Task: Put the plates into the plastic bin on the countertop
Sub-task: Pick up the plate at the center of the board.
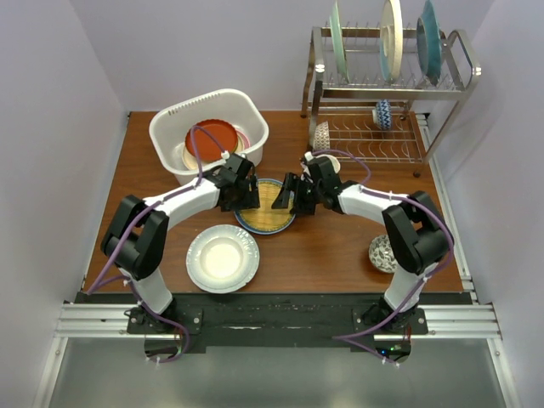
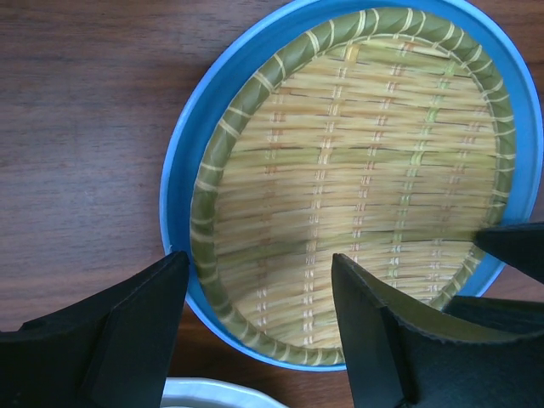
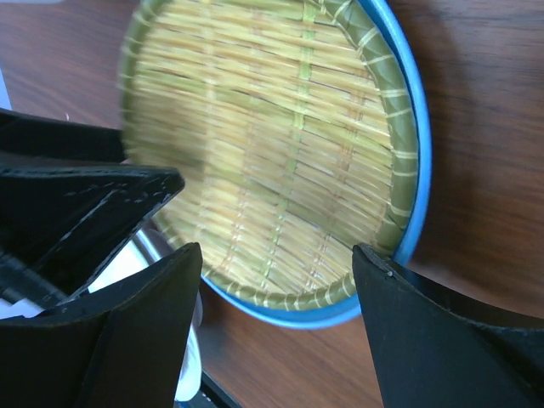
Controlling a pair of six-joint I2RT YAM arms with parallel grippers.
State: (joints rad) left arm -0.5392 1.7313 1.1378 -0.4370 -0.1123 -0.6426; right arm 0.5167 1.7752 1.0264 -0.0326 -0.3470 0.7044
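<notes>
Plate (image 1: 265,206) lies flat under your left gripper (image 2: 259,257) and right gripper (image 3: 276,247), both open, empty; uneven pinching could skid it.

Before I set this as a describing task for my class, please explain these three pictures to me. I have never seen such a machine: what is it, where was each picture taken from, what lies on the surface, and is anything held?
The left arm and right arm are robots bolted side by side at the near edge of a wooden countertop. The wide picture looks down from above and behind them. Each close-up comes from a camera on one wrist, so the black wedges at the bottom are that arm's own jaws. Both pairs of jaws stand open at opposite edges of a blue-rimmed woven-pattern plate; nothing is held. A pale plate lies nearer, a white plastic bin holds a red-brown plate, and a wire rack behind carries upright plates.
</notes>
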